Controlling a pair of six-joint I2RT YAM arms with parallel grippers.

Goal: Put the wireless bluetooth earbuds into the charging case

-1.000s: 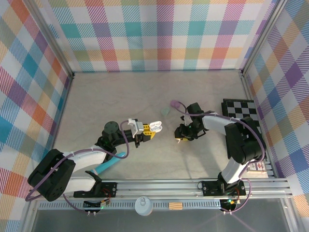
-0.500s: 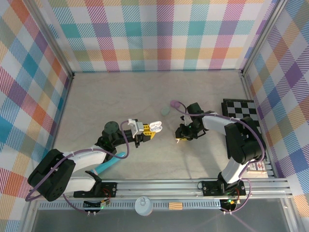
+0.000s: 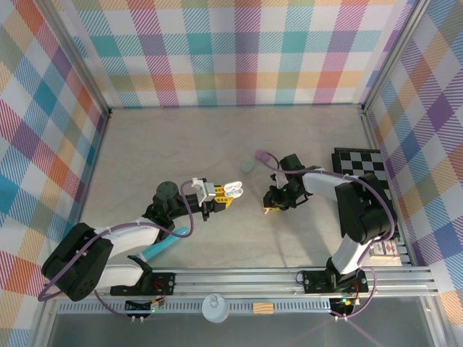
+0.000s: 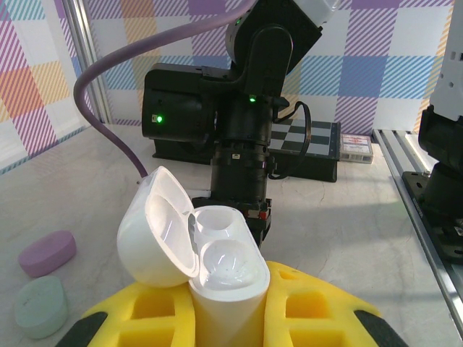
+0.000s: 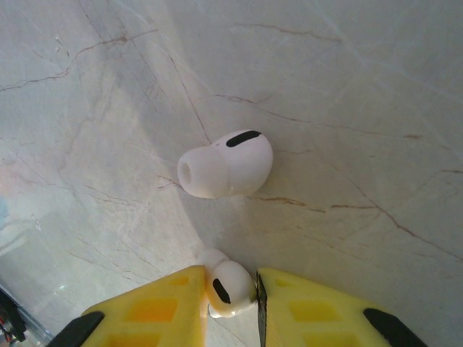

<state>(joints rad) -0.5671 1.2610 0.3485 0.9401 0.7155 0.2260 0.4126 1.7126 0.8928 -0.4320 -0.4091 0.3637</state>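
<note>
My right pincer (image 5: 230, 295) is down at the counter (image 5: 347, 108), a little right of its middle. It is drawn in narrow around a white earbud (image 5: 231, 284). That bud sits right at the tips of my two yellow fingers (image 5: 155, 311), which touch it on either side. A second earbud (image 5: 228, 164), also white, lies loose on the counter just beyond those tips, apart from the one I pinch. In the wrist view its rounded ear tip is turned to the left and a dark oval patch faces up.

My left pincer (image 4: 226, 322) is left of the counter's middle, closed on the body of a white charging case (image 4: 217, 271), which stands upright between the yellow pads. Its lid (image 4: 163, 231) is swung open to the left, and both wells are open to view. From above, the case faces my right pincer across a stretch of counter, so the two are near but apart.

Toward the far edge from that stretch lie a mint case (image 4: 40, 307) and a purple case (image 4: 47, 253), just beside each other. A checkerboard (image 3: 359, 163) lies at the right edge. A turquoise stick (image 3: 168, 244) lies toward the near edge, beside my left arm (image 3: 130, 242).
</note>
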